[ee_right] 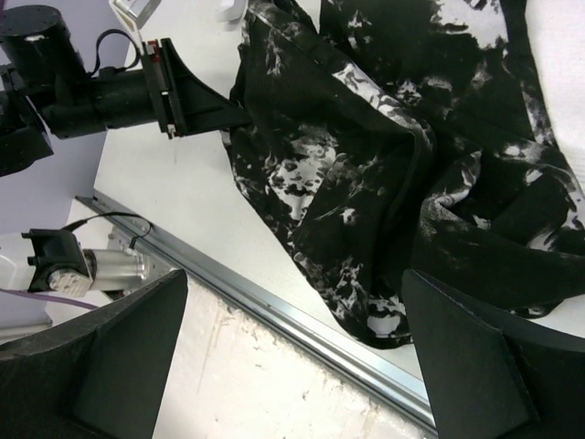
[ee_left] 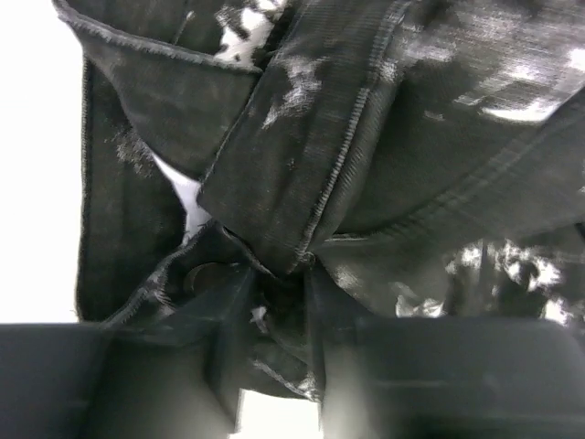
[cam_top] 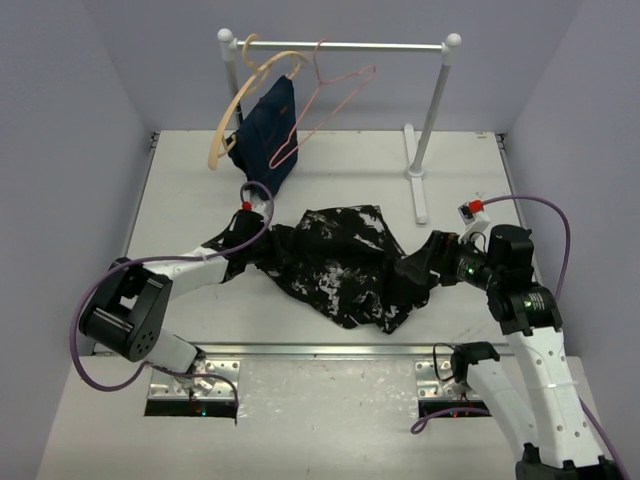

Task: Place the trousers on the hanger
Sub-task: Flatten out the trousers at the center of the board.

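Ok, snapshot: the trousers (cam_top: 340,265) lay crumpled in a heap mid-desk, well short of the rack. The long axis ran roughly left-right, dipping slightly toward the near right, spanning from one gripper to the other. Legs were folded into the pile, so I couldn't tell where the hems pointed. The left wrist view showed a stitched seam band and a round stud (ee_left: 203,276) at the heap's left end.

The left gripper (cam_top: 272,245) came in low from the left, its fingers (ee_left: 230,320) drawn close and pinching a bunched fold of the trousers between them. The right gripper (cam_top: 418,270) sat at the heap's right edge with its fingers (ee_right: 475,357) spread wide, nothing between them. The speckled cloth and the desk's metal edge strip (ee_right: 274,315) showed in the gap. Black on black in the top view, so I couldn't tell whether it touched the fabric.

The pink wire hanger (cam_top: 325,110) was hooked on the white rail (cam_top: 345,45) at the far side. It hung tilted, with the triangle swung down toward the left.

Crowding it on the left were a tan wooden hanger (cam_top: 235,110) on the same rail and a navy garment (cam_top: 268,130) hanging below. In the top view the pink hanger's lower corner overlapped the navy cloth. The navy hem hung just beyond the left wrist. The rack's right post foot (cam_top: 418,190) stood on the desk (cam_top: 190,190), far-right of the heap, apart from it. The left arm's purple cable (cam_top: 258,190) looped over its wrist beside the navy hem.
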`<state>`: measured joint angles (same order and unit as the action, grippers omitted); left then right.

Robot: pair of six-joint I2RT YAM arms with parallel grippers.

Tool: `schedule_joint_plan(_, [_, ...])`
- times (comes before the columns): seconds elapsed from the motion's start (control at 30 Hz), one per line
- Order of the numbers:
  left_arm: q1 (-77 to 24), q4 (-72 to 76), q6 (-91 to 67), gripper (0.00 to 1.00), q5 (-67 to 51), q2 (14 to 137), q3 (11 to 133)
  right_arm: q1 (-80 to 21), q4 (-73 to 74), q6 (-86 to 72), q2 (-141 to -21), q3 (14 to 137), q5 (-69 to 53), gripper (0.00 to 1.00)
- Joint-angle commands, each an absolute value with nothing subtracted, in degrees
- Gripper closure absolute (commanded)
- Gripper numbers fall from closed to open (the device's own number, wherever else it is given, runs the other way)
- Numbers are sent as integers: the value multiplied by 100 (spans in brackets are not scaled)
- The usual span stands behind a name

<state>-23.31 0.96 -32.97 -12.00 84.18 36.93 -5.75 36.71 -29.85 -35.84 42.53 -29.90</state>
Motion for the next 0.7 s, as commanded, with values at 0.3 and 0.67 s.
schedule_joint_plan(0.3, [-2860,-1472,-3278,100,636,6204,4761,-569,2435,-3194,-4317,3834,-3909,1])
schedule_joint_plan(0.67, [-3076,-3865,-3823,100,3286,4334,5905,-1497,2098,-2202,-6822,4531,-2678,1])
